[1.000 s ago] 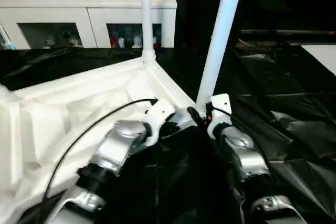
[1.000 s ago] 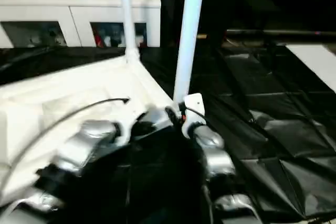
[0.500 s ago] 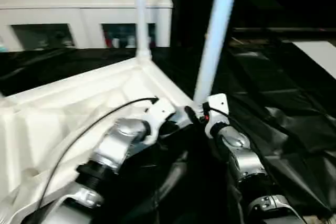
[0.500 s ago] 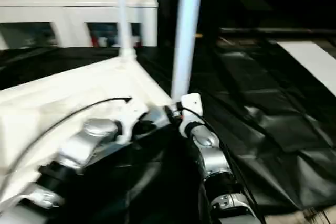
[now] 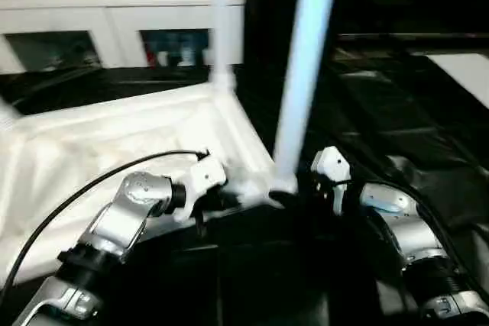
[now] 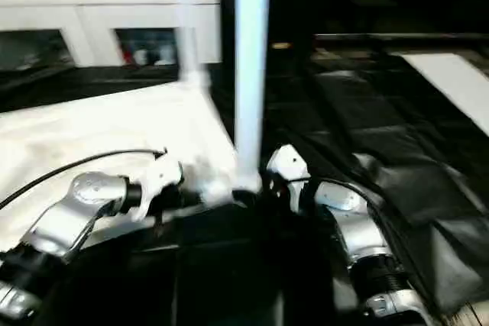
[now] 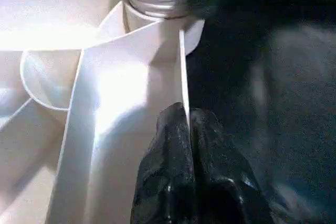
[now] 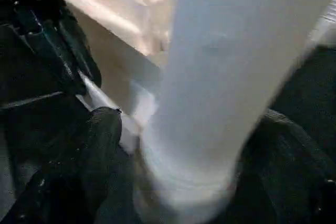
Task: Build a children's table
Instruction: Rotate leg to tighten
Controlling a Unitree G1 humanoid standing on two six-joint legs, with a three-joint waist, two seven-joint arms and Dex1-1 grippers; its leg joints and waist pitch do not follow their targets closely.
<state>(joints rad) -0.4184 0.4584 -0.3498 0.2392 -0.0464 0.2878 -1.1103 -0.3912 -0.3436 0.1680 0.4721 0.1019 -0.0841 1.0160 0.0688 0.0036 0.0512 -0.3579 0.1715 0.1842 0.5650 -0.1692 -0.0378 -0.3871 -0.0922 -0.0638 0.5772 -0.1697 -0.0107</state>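
A: Left gripper [image 7: 186, 124] pinched on the tabletop [image 5: 114, 135] rim wall, beside the corner socket.
B: Right gripper [image 8: 173, 150]?
A: Fingers [image 8: 100, 145] straddle the near leg [image 5: 302, 74] base; wrist view shows it, grip unclear.

Both head views look forward and down over the forearms from almost the same spot, sharing the upturned tabletop [image 5: 114, 143], its near-right leg [image 5: 302, 74] and the far cabinet [image 6: 114, 5]. The left wrist view looks along the left gripper [image 7: 185, 121] at the tabletop's rim, very close. The right wrist view sits tight against the same leg's base, with its socket also in the left wrist view.
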